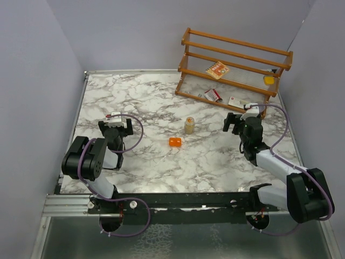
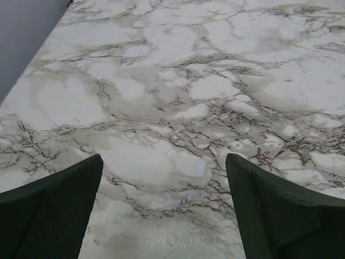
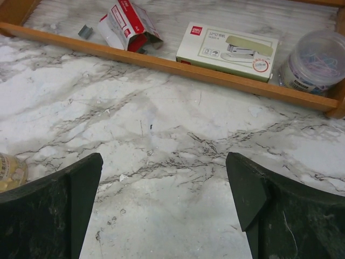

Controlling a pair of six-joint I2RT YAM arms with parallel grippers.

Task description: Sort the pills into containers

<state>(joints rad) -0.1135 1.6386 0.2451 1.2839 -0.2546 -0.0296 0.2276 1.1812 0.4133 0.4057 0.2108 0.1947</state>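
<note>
Nearest the lens: left hand (image 2: 164, 157), spread fully wide over bare marble desk (image 2: 178, 86), gripping nothing. Same for right hand (image 3: 164, 156): fully spread, empty, facing wooden rack (image 3: 161, 63). Mid-desk between both: small clear jar (image 1: 190, 125) with tan-yellow contents, upright; just nearer and to its left, tiny orange box (image 1: 176, 142). No loose pills discernible. Judged light and rigid, both. Jar wall smooth, probably slick, easy to topple: pinch across the body, low. Box flat, liable to skid on marble: pinch across opposite sides from above.
</note>
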